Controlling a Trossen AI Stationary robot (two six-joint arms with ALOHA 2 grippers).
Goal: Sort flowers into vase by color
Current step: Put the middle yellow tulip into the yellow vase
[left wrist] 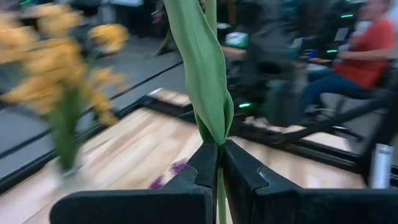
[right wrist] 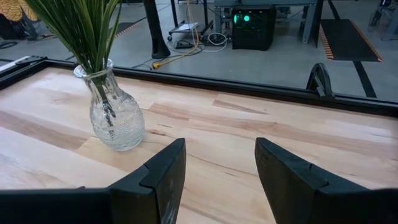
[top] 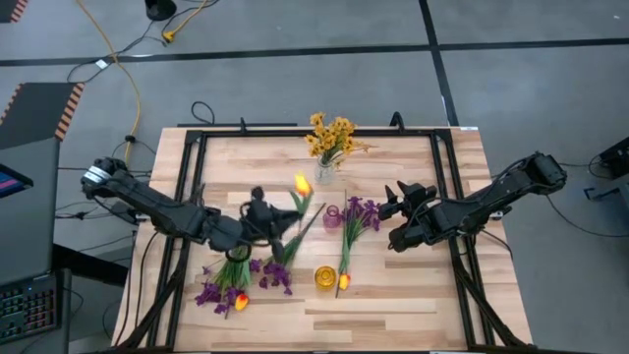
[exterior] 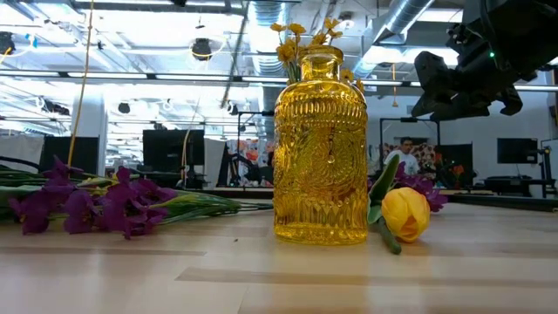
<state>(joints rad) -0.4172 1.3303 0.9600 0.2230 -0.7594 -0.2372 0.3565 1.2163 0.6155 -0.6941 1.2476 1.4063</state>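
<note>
One stem (left wrist: 208, 93) between left fingers (left wrist: 239, 177)

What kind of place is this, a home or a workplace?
Most likely a robotics lab or open workshop, not a home. The wooden table stands on a bare floor with taped lines and loose cables, and the low view shows monitors under exposed ceiling ducts.

Overhead, table-level, two wrist cameras share table (top: 393, 295).
</note>
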